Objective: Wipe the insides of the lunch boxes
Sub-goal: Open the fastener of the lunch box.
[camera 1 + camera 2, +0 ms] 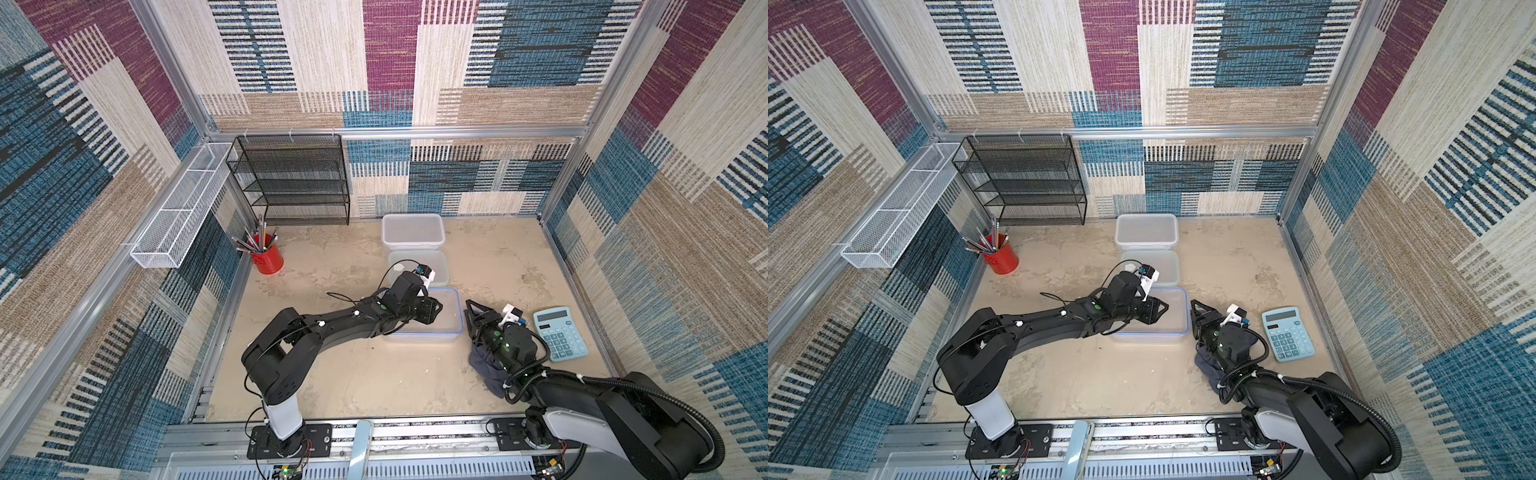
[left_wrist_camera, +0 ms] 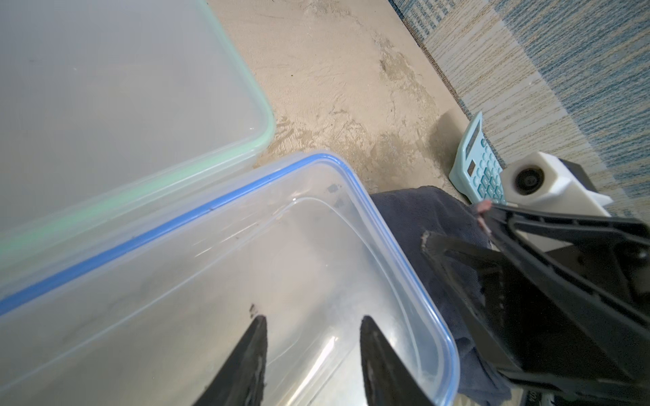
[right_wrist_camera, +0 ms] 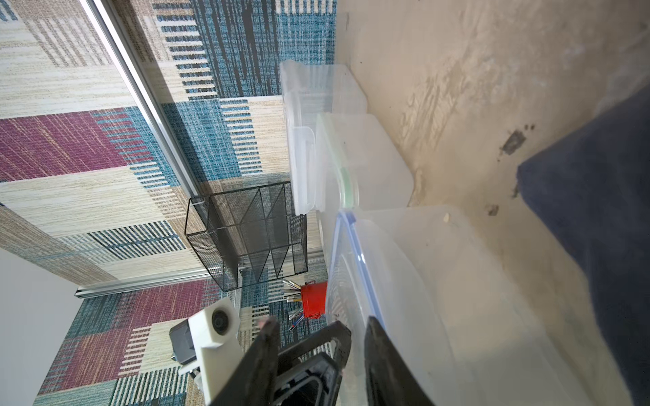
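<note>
Sandy, mottled bench top (image 1: 353,374) inside patterned fabric walls carries everything. The dark blue-grey cloth (image 1: 484,370) lies crumpled and ungripped near the bench's front right, under the right arm, so I judge no wiping is under way. Whether any box is already clean I cannot tell, so all three seem left to do.

Left pincer (image 2: 313,320) is released, its jaws partly apart and empty, poised over the inside of the clear, shallow, blue-rimmed lunch box (image 2: 246,263) at mid-bench. Dark specks show in or beneath that box's floor. Right pincer (image 2: 454,224) also stands parted, grasping nothing, just beside that box's right wall and above the cloth.

Toward the back edge sit the green-rimmed frosted lunch box (image 1: 440,266), then the deep frosted lunch box (image 1: 413,230). Light-blue calculator (image 1: 561,334) lies near the right edge.
</note>
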Robot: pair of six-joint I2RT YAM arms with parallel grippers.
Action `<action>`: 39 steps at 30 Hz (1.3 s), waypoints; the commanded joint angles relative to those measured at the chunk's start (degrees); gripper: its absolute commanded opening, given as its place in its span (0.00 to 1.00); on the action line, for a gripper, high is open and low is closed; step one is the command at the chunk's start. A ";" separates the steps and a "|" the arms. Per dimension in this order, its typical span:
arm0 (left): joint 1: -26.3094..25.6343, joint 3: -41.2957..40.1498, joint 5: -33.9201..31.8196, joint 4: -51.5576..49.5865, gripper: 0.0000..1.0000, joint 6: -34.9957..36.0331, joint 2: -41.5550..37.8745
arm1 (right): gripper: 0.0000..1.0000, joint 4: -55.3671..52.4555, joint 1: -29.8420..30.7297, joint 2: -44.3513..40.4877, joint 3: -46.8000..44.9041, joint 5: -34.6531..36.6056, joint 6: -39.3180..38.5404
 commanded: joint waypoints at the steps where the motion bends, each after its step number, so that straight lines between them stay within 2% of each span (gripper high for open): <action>1: -0.11 -1.33 -0.68 -25.14 0.46 -2.04 2.29 | 0.51 -6.01 0.20 -1.24 1.76 0.18 -0.84; 7: -0.08 -1.25 -0.86 -25.21 0.46 -2.09 2.64 | 0.55 -19.46 0.82 -7.13 2.65 4.41 -1.52; 12: -0.12 -1.16 -0.95 -25.35 0.45 -2.08 2.78 | 0.56 -21.80 1.06 -5.32 3.04 3.35 -0.23; 18: -0.11 -1.33 -1.36 -25.60 0.45 -2.29 2.52 | 0.56 -11.99 1.72 0.45 2.74 0.83 0.76; 24: -0.13 -1.49 -1.74 -25.56 0.45 -2.36 2.14 | 0.52 -3.19 4.44 0.97 0.86 4.81 4.69; 34: -0.13 -1.51 -1.61 -25.56 0.44 -2.39 2.31 | 0.46 4.46 7.45 6.58 1.61 7.21 7.83; 39: -0.09 -1.55 -1.73 -25.56 0.44 -2.34 2.15 | 0.39 6.68 8.30 10.16 2.63 7.29 8.34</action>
